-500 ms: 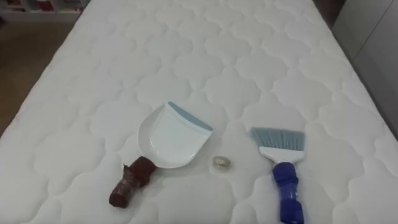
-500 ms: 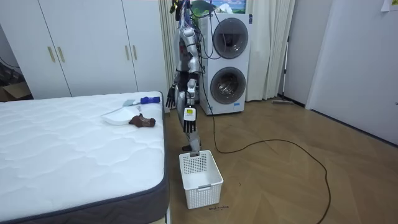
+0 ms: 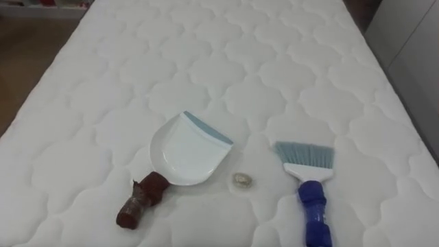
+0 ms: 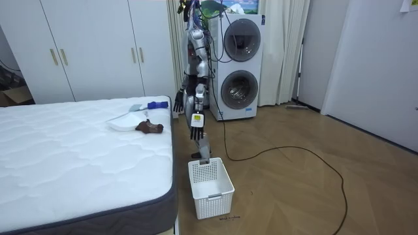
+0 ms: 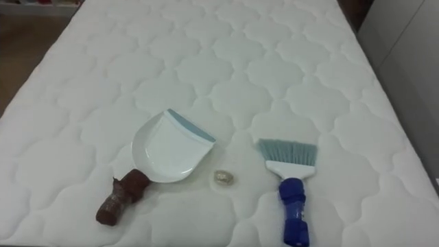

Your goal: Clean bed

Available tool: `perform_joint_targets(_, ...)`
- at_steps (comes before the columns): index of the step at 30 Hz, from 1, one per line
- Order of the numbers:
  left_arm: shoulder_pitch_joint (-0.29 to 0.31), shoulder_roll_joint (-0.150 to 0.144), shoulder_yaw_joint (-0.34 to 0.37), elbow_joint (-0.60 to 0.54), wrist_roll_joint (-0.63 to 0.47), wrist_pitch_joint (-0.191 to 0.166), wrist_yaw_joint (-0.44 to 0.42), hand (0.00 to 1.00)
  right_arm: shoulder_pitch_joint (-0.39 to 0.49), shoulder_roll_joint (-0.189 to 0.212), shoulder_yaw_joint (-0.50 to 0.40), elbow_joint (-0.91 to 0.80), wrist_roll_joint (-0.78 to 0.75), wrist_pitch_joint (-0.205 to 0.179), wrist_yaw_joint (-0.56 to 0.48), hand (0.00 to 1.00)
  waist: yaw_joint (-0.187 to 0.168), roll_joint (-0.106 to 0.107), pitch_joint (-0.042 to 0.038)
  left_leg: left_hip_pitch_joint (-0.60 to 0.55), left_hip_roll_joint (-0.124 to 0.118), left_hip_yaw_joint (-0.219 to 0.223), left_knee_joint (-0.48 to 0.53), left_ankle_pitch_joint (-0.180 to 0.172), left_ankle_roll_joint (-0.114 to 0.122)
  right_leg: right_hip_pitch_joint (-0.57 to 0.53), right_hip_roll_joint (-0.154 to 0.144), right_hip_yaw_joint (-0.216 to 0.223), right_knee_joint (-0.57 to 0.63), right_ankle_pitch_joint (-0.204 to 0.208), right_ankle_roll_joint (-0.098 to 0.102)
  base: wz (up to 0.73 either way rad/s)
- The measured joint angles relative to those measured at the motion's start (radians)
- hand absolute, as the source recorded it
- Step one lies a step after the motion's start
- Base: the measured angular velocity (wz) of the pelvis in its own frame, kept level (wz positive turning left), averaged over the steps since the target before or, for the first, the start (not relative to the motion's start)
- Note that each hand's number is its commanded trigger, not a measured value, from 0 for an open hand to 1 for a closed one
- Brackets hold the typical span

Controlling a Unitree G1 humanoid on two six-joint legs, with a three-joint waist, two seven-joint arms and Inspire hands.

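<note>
A white dustpan (image 3: 186, 151) with a blue-grey lip and a brown wrapped handle (image 3: 140, 200) lies on the white quilted mattress (image 3: 206, 62), close to its near edge. To its right lies a brush (image 3: 306, 171) with pale blue bristles and a blue handle. Between them sits a small crumpled scrap (image 3: 243, 180). In the room view I stand at the foot of the bed, facing it, arms hanging. My left hand (image 4: 198, 130) and right hand (image 4: 177, 103) both hang with relaxed fingers and hold nothing, just off the mattress edge.
A white slatted basket (image 4: 210, 186) stands on the wood floor beside the bed corner, near my feet. Stacked washing machines (image 4: 243, 65) are behind me, and white wardrobes (image 4: 91, 52) line the wall beyond the bed.
The eye view has shifted slightly, so the whole picture sits a little differently. Dustpan, brush and scrap lie where they were, and my arms still hang.
</note>
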Motion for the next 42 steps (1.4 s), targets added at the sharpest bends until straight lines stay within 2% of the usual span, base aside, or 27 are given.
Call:
perform_joint_targets(4, -0.015, 0.0, 0.028, -0.008, 0.0, -0.042, 0.081, 0.0, 0.002, 0.0, 0.002, 0.003, -0.001, -0.014, -0.027, 0.0, -0.001, 0.0, 0.0004, 0.004, -0.001, -0.011, -0.002, 0.0, 0.0, 0.005, 0.001, -0.003, -0.001, 0.0, 0.0, 0.02)
perform_joint_targets(7, -0.013, 0.0, 0.078, -0.086, -0.028, -0.062, 0.163, 0.0, 0.007, -0.001, -0.001, 0.003, -0.004, -0.023, -0.038, 0.0, 0.0, -0.003, 0.0026, 0.002, -0.001, -0.012, -0.003, 0.0, 0.0, 0.004, 0.001, -0.005, -0.002, 0.0, 0.0, 0.03)
perform_joint_targets(9, -0.016, 0.003, 0.095, -0.146, -0.141, -0.108, 0.243, 0.0, 0.008, -0.002, 0.0, 0.003, -0.003, -0.023, -0.053, 0.0, 0.003, -0.002, 0.0022, 0.005, -0.002, -0.011, -0.007, 0.0, 0.0, 0.005, 0.001, -0.005, -0.001, 0.0, 0.0, 0.0)
perform_joint_targets(13, -0.017, 0.004, 0.118, -0.205, -0.244, -0.157, 0.322, 0.0, 0.018, -0.002, -0.001, 0.003, -0.016, -0.034, -0.076, 0.0, 0.016, 0.0, 0.0016, 0.022, -0.001, -0.008, -0.013, 0.0, 0.0, 0.005, 0.001, 0.0, 0.0, 0.0, 0.0, -0.07)
perform_joint_targets(17, -0.017, 0.002, 0.109, -0.271, -0.277, -0.207, 0.38, 0.0, 0.023, -0.002, 0.008, 0.003, -0.015, -0.051, -0.071, 0.0, 0.028, -0.001, 0.0012, 0.021, -0.001, -0.01, -0.013, 0.0, 0.0, 0.002, 0.001, 0.001, 0.0, 0.0, 0.0, 0.0)
perform_joint_targets(22, -0.012, 0.003, 0.085, -0.426, -0.281, -0.235, 0.454, 0.0, 0.024, -0.003, 0.019, 0.001, -0.012, -0.065, -0.071, 0.0, 0.027, -0.002, 0.0011, 0.018, -0.001, -0.015, -0.013, 0.0, 0.0, 0.0, 0.002, 0.0, 0.003, 0.0, 0.0, 0.0)
perform_joint_targets(24, -0.018, 0.012, 0.061, -0.503, -0.278, -0.28, 0.476, 0.0, 0.023, -0.003, 0.015, 0.0, -0.034, -0.071, -0.068, 0.0, 0.018, 0.0, -0.0001, 0.013, -0.001, -0.015, -0.014, 0.0, 0.0, 0.005, 0.001, -0.001, 0.004, 0.0, 0.0, 0.0)
perform_joint_targets(26, -0.022, 0.022, 0.034, -0.537, -0.28, -0.304, 0.486, 0.0, 0.023, -0.003, 0.014, -0.002, -0.036, -0.079, -0.065, 0.0, 0.01, 0.003, -0.0014, 0.014, -0.001, -0.014, -0.014, 0.0, 0.0, 0.007, 0.001, -0.002, 0.004, 0.0, 0.0, 0.0)
perform_joint_targets(29, -0.023, 0.031, -0.012, -0.559, -0.279, -0.313, 0.483, 0.0, 0.022, -0.004, 0.008, -0.005, -0.04, -0.089, -0.061, 0.0, -0.011, 0.006, -0.003, 0.017, -0.001, -0.015, -0.013, 0.0, 0.0, 0.01, 0.001, -0.002, 0.002, 0.0, 0.0, 0.0)
perform_joint_targets(32, -0.027, 0.031, -0.029, -0.559, -0.274, -0.313, 0.471, 0.0, 0.02, -0.004, 0.007, -0.012, -0.039, -0.09, -0.046, 0.0, -0.029, 0.007, -0.0028, 0.021, -0.001, -0.015, -0.013, 0.0, 0.0, 0.009, 0.002, 0.0, 0.001, 0.0, 0.0, 0.0)
perform_joint_targets(42, -0.048, 0.032, -0.051, -0.559, -0.275, -0.313, 0.413, 0.0, 0.022, -0.009, 0.007, -0.017, -0.035, -0.089, -0.007, 0.0, -0.03, 0.002, 0.0007, 0.016, 0.0, -0.007, -0.014, 0.0, 0.0, -0.001, 0.002, 0.011, 0.001, 0.0, 0.0, -0.01)
